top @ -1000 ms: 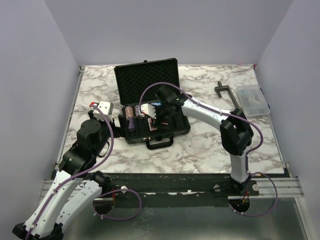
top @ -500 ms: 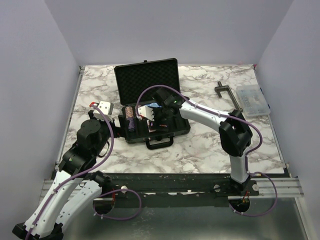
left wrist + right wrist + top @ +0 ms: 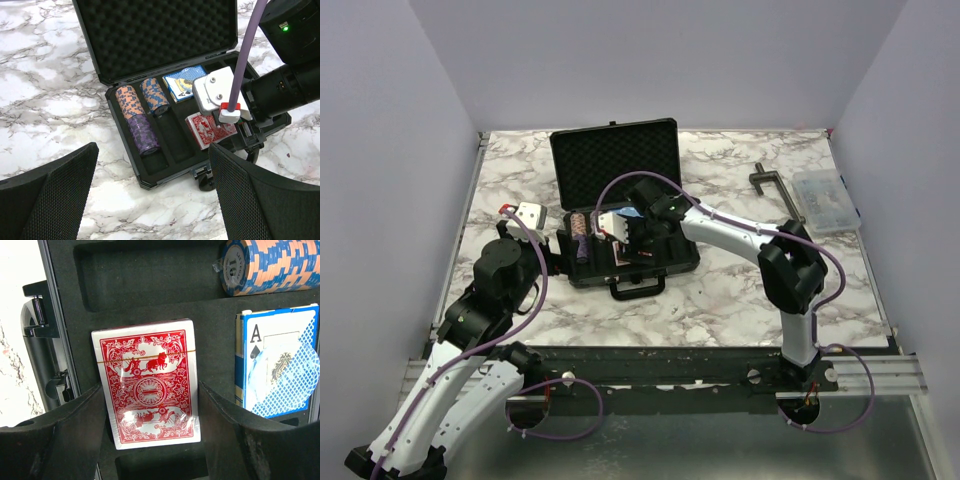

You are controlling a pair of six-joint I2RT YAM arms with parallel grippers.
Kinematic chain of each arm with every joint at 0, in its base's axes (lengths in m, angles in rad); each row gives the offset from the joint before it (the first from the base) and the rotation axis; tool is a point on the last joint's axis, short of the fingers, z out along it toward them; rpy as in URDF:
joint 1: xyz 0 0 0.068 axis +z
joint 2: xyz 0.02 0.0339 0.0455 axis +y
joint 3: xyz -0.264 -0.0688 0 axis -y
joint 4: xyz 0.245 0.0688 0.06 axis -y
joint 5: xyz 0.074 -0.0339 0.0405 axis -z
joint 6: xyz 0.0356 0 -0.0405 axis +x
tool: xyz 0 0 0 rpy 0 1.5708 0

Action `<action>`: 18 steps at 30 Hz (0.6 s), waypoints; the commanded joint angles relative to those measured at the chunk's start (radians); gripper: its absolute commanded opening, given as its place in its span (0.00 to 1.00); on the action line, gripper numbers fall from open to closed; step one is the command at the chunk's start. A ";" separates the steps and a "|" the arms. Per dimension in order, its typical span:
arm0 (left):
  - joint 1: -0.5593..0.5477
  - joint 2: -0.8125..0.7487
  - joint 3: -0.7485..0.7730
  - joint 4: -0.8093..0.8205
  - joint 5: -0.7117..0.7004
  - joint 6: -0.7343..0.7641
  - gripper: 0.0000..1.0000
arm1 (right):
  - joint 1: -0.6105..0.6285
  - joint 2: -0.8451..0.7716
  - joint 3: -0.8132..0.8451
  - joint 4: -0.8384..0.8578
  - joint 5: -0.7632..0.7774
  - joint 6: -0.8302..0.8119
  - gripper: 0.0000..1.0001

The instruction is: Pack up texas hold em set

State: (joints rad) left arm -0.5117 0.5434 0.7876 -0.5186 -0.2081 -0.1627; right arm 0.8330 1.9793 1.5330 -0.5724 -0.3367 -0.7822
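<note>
The red deck (image 3: 145, 360) lies flat in the near slot of the open case (image 3: 615, 160), long axis left-right along the handle edge, gripped between the jaws of the right gripper (image 3: 151, 386); the left gripper (image 3: 153, 146) is spread, empty.

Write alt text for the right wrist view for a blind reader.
A red card deck lies in the black foam tray of the case, gripped on both sides by the right gripper. To the right sit a blue deck showing an ace of spades and, above that, a blue and orange chip stack.
</note>
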 commanded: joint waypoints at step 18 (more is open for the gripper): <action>0.002 -0.005 -0.014 0.009 0.012 0.009 0.91 | 0.026 -0.097 -0.075 -0.059 -0.057 0.055 0.81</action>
State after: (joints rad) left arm -0.5117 0.5434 0.7837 -0.5182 -0.2081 -0.1623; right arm 0.8345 1.9282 1.4796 -0.5228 -0.3283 -0.7567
